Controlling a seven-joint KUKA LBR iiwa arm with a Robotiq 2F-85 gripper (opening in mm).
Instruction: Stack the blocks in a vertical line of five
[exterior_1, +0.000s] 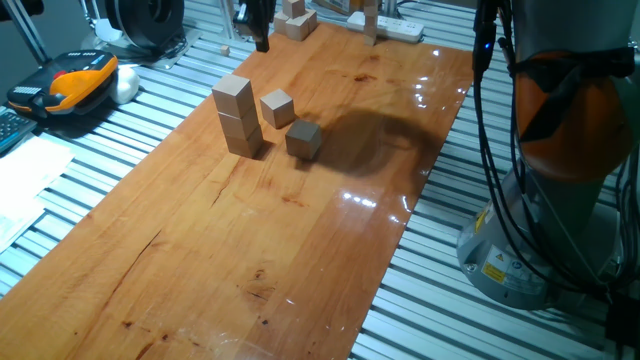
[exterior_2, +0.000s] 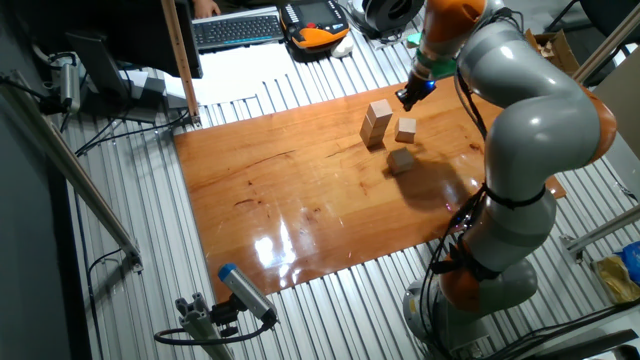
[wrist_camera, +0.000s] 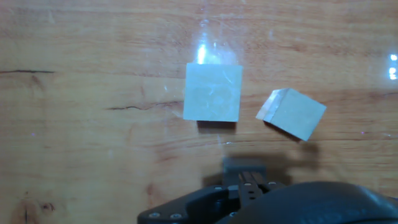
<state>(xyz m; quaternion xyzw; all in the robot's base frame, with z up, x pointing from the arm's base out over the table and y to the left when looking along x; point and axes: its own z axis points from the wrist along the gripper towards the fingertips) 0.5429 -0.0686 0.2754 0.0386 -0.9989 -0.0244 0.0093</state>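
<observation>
Tool fingers in frame; far-end blocks cut by top edge.

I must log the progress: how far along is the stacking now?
Done: a stack three blocks high stands on the table. In hand: nothing; the hand is above the table and its hold cannot be told. Left: two loose blocks beside it, and more blocks at the far edge.

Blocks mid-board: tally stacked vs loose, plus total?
stacked blocks: 3
loose blocks: 2
Total: 5
Not counted: wooden pieces at the far edge, cut off by the frame, number unclear.
</observation>
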